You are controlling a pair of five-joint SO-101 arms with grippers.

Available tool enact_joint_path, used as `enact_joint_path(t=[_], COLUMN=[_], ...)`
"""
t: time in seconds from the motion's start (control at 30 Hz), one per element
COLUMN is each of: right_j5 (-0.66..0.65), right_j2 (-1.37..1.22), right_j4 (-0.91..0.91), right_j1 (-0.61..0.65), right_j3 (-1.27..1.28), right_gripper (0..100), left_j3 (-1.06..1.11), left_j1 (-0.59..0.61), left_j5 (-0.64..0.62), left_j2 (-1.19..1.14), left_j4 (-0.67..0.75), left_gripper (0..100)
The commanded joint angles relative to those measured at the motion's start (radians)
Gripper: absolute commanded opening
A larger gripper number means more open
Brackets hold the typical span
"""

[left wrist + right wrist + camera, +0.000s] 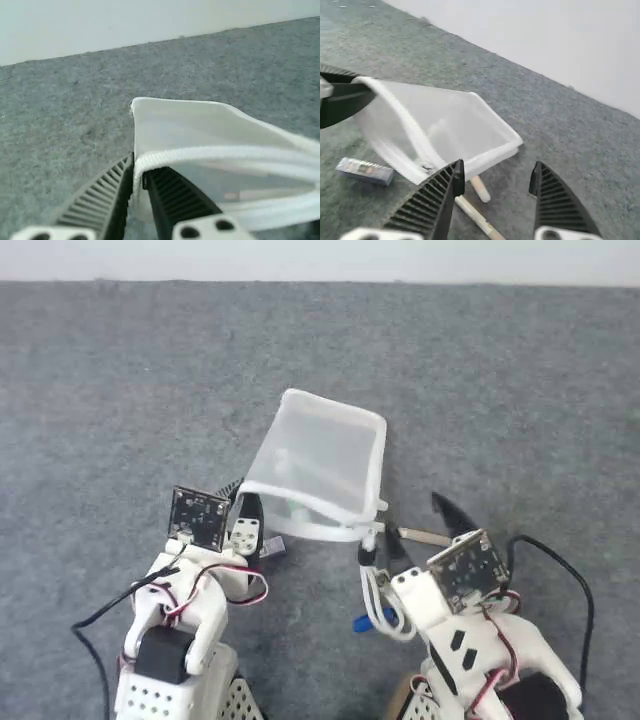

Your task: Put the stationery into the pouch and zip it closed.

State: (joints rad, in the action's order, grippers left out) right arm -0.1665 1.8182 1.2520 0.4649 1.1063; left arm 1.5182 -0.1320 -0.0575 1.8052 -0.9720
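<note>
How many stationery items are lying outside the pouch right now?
At least 3 visible: a pencil on the carpet by the pouch mouth, near the open right gripper, a small grey case beside the left gripper, and a blue pen or marker by the white cord loop. Others may hide under the pouch.

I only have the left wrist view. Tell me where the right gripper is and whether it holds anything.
Observer: The right gripper hangs open and holds nothing, just off one end of the pouch mouth.
Operator: List the stationery lying outside the pouch.
Observer: A pale stick, likely a pencil, lies on the carpet right below that gripper.
Operator: Name anything else out there.
Observer: A small grey block, perhaps an eraser, lies on the carpet beside the pouch's rim, and a blue pen or marker lies by the white cord loop.
</note>
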Motion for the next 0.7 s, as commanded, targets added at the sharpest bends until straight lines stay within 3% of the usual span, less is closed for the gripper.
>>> enact_joint_path(t=[0.0, 0.27, 0.67], right_j5=[-0.005, -0.005, -0.012], right_j2=[-0.002, -0.002, -0.002], right_j4=[-0.074, -0.229, -0.240], right_j1=[-0.085, -0.170, -0.182], right_j3=[0.038, 0.186, 0.207], right_gripper=[20.6, 20.5, 20.5], left_j3=[-0.087, -0.176, -0.282], left_j1=[-0.005, -0.003, -0.005], left_j5=[0.009, 0.011, 0.081], left_j2=[0.012, 0.012, 0.000], left_j4=[-0.025, -0.117, -0.127], left_gripper=[1, 1, 1])
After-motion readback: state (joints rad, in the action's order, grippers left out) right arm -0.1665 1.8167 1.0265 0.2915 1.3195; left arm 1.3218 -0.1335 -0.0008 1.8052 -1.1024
